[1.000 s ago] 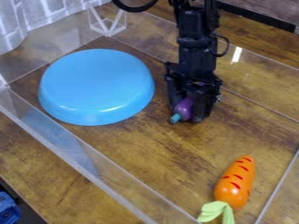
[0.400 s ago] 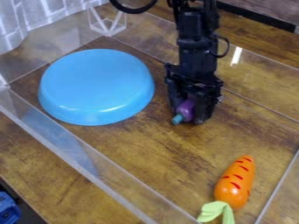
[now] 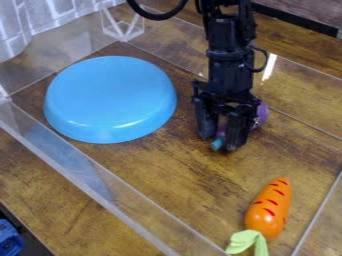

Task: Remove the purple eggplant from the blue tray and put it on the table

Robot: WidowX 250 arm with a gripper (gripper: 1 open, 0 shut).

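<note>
The glossy purple toy eggplant with teal stem point(image 3: 257, 118) is right of the round light-blue plastic tray point(image 3: 111, 98), at the black metal gripper point(image 3: 225, 140), whose jaw opening and hold I cannot tell

the hand point(image 3: 225, 132) hides part of the purple eggplant point(image 3: 258, 118)
</note>
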